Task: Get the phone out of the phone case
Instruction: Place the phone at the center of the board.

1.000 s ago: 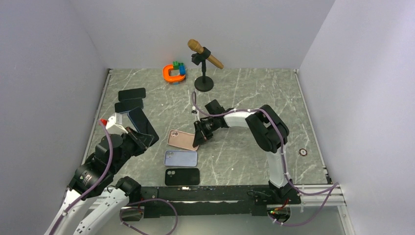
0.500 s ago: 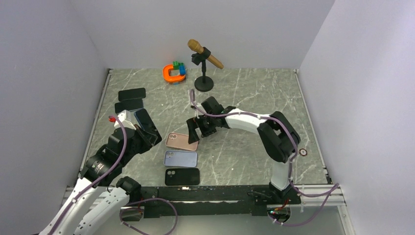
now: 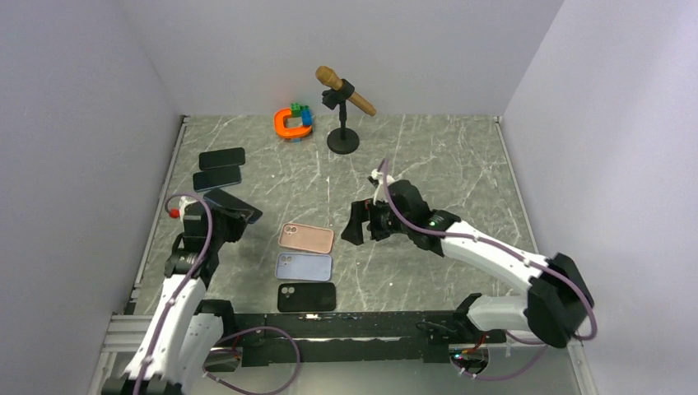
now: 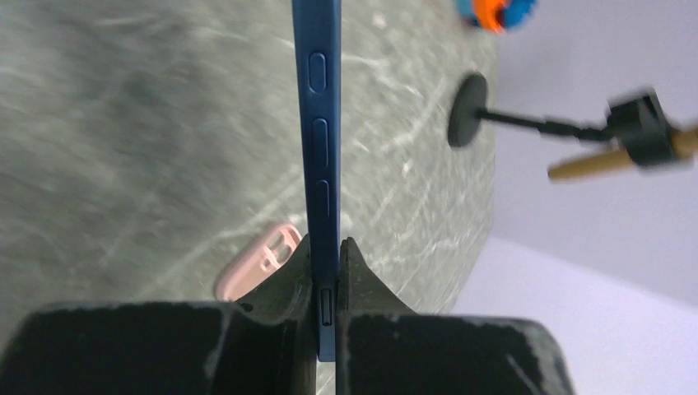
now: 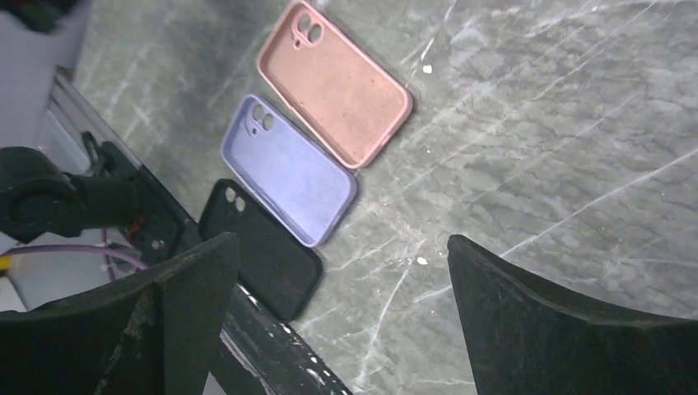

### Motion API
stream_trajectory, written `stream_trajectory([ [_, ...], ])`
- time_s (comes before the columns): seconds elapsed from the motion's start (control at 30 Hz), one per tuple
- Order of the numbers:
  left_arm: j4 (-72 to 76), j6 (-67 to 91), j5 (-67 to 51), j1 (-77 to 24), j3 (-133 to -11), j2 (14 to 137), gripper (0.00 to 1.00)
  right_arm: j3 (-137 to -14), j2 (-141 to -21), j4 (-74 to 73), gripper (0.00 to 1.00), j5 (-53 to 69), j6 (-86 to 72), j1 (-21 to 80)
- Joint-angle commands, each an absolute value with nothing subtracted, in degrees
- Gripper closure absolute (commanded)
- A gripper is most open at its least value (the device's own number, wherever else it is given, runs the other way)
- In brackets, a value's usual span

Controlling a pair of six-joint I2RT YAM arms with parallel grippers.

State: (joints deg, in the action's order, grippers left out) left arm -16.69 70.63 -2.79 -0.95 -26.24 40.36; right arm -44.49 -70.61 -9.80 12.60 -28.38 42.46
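L gripper point(image 4: 327, 247) pinches the blue phone point(image 4: 317, 99) by its end, most of it sticking out past the jaws. With so short a hold it could pivot or slip & drop. R gripper point(image 5: 342, 263) is spread wide & empty, w/ the pink case point(image 5: 333, 82) lying empty on the table ahead of it.
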Motion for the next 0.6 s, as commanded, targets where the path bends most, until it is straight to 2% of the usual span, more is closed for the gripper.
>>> stream_trajectory([
  [0.0,10.3,81.8,-16.1,9.3,-20.2,49.6,1.0,-41.7,-61.6,-7.3,0.0,8.7,-32.5,42.9],
  [0.17,30.0,80.4,-16.5,18.4,-16.7,64.2,1.0,-38.4,-53.1,-9.1,0.0,8.2,-34.6,43.1],
  [0.3,41.1,81.3,-20.5,21.7,-18.1,76.9,0.94,-36.2,-46.8,-10.8,0.0,7.2,-36.4,43.2],
  [0.37,47.9,82.8,-22.3,22.7,-18.7,82.8,0.88,-35.5,-44.3,-11.7,0.0,6.2,-37.0,43.2],
  [0.5,54.2,86.2,-23.0,24.1,-19.1,90.6,0.78,-34.7,-41.4,-12.6,0.0,5.9,-37.7,43.3],
  [0.57,50.9,84.6,-23.2,24.9,-21.1,91.8,0.76,-34.3,-41.1,-12.2,0.0,6.2,-38.1,43.3],
])
